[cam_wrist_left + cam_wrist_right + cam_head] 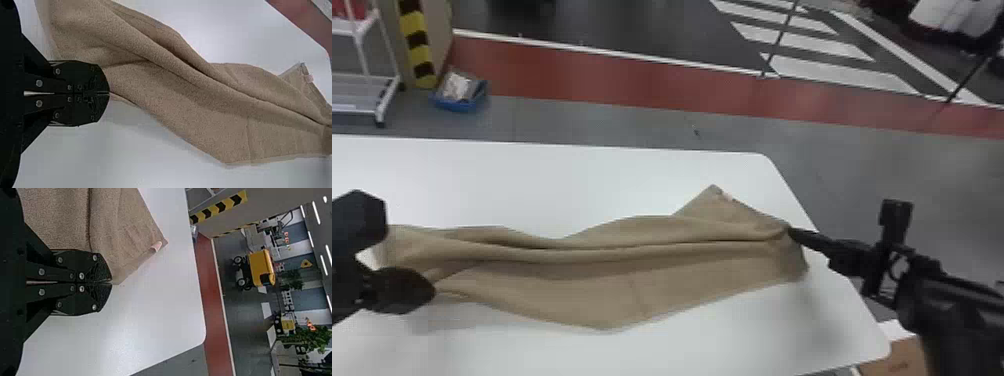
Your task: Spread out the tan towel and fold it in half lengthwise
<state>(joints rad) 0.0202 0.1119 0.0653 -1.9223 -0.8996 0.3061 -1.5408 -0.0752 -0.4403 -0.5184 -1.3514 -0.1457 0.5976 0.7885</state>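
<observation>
Left gripper (430,290) comes in at the left of the head view, its fingers closed on the near side of the towel (632,295) by its left end. One towel lies along the table (557,185), bunched in long creases, its right end near the table's right edge. There the right gripper (791,231), also narrow, pinches it. Both the far edge and the near right corner have bare table between them and the towel. One blue bin (459,95) stands on the floor beyond. The left gripper covers part of the towel's left end; the table's left side is cut off.

In the left wrist view the fingers meet, cloth caught at the tips. The towel's distant end runs out of frame.

In the right wrist view the fingers are together with the towel's edge at their tips. One pale tag (156,246) sits by a towel corner, with open table towards the far right corner. Two yellow vehicles (261,268) stand beyond, the farther one hard to make out.
</observation>
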